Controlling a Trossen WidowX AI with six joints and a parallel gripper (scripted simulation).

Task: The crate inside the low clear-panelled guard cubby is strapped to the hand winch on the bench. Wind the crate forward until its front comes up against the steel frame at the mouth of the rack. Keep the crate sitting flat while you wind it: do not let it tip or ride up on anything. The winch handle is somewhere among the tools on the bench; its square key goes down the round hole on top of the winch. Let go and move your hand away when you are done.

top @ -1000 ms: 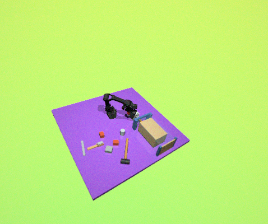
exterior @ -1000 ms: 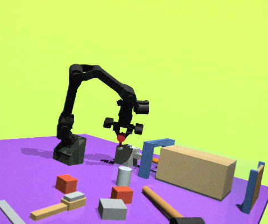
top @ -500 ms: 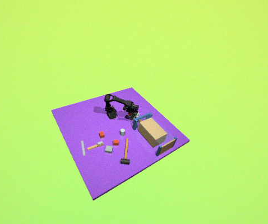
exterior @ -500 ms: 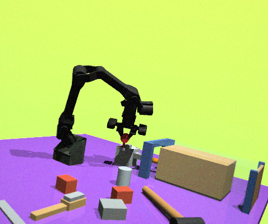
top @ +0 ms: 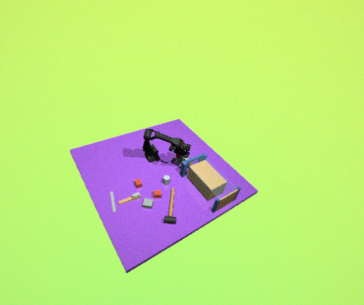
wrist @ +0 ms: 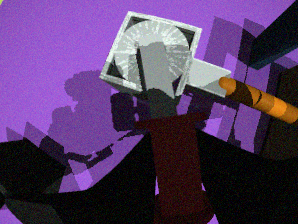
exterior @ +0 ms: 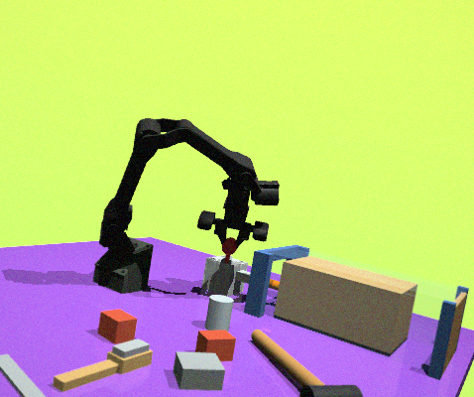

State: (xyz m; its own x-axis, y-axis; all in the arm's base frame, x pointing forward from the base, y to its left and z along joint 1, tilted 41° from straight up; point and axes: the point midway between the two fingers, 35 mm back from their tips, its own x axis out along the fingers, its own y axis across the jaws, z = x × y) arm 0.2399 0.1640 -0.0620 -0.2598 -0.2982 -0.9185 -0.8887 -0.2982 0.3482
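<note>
From the top view, the purple bench (top: 132, 236) is a tilted square with the black arm (top: 162, 139) standing near its far corner. The gripper (top: 181, 154) hangs over the winch, just beside the blue frame (top: 193, 159) at the mouth of the cubby. The tan crate (top: 207, 178) lies along the right edge of the bench, its front close to that frame; whether they touch cannot be told here. A second blue post with a wooden panel (top: 226, 200) closes the rear, near the right corner. Toward the near-left side lie two red blocks (top: 138, 183), a grey cylinder (top: 166, 180), a grey block (top: 148, 203), a sledgehammer (top: 170, 206), a small mallet (top: 129, 198) and a grey bar (top: 113, 201).

In the exterior view, the gripper (exterior: 230, 241) points straight down over the white winch (exterior: 223, 276). Its fingers are closed partway on the red knob of the winch handle (exterior: 229, 246), which stands upright in the top of the winch. An orange strap (exterior: 274, 284) shows between winch and crate (exterior: 342, 303). The crate sits flat, with a narrow gap visible behind the blue frame (exterior: 261, 288).

From the wrist, the dark red handle (wrist: 174, 163) runs down from between the fingers to the winch's round top (wrist: 156, 56). The orange strap (wrist: 262, 99) leaves the winch toward the right.
</note>
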